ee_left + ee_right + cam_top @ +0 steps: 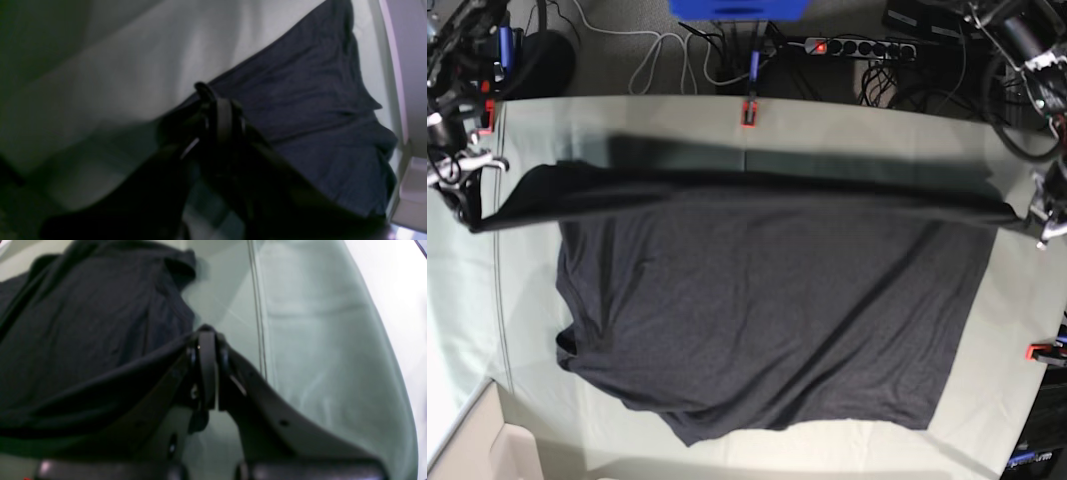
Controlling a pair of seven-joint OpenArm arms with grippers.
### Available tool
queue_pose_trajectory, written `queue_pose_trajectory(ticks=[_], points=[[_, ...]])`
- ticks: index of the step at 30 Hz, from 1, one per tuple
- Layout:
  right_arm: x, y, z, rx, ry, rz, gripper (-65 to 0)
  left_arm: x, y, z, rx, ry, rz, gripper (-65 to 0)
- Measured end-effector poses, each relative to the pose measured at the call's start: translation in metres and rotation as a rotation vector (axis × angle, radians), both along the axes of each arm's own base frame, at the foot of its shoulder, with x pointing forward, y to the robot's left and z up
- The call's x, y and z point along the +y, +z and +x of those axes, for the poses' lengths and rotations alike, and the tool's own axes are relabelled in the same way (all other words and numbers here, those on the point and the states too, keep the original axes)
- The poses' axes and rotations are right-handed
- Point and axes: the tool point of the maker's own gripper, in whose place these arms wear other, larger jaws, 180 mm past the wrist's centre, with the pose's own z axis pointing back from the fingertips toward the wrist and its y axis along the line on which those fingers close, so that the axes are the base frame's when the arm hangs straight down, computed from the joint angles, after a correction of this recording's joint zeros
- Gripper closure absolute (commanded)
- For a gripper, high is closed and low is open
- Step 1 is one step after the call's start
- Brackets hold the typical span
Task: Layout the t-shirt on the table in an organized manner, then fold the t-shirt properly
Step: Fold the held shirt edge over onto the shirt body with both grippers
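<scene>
The dark charcoal t-shirt [767, 310] lies spread over the table [847, 125]. Its far edge is lifted and pulled taut between both grippers, casting a shadow band on the cloth behind it. My right gripper [472, 215] at the left side of the base view is shut on one end of that edge. My left gripper [1027, 215] at the right side is shut on the other end. In the left wrist view the gripper [203, 90] pinches the t-shirt [317, 100] above the table [133, 66]. In the right wrist view the gripper [206, 331] clamps the t-shirt [83, 323] over the table [317, 340].
Red-orange clamps sit at the far edge [749, 112] and at the right edge [1039, 351]. A power strip [857, 47] and cables lie on the floor behind the table. A pale box [487, 450] stands at the near left corner.
</scene>
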Motion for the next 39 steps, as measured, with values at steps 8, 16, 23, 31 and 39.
queue_pose_trajectory(ticks=[8,16,23,31,39], points=[[0.007,0.000,0.034,0.040,0.036,-0.074,0.0,-0.040,-0.015,0.046,0.006,-0.092,-0.091,-0.1],[0.002,-0.006,0.052,0.029,0.031,-0.038,0.0,-0.020,-0.016,0.058,0.017,-0.055,-0.102,-0.1],[-0.004,-0.027,0.055,0.067,0.024,0.009,0.0,-0.004,-0.006,0.068,-0.049,0.001,-0.045,-0.1],[0.006,-0.029,0.070,0.069,0.075,0.016,0.0,-0.007,-0.047,0.065,0.030,0.056,-0.137,-0.4],[0.010,-0.042,0.070,0.102,0.095,0.032,-2.5,-0.023,-0.044,0.085,0.045,-0.021,-0.115,-0.6]])
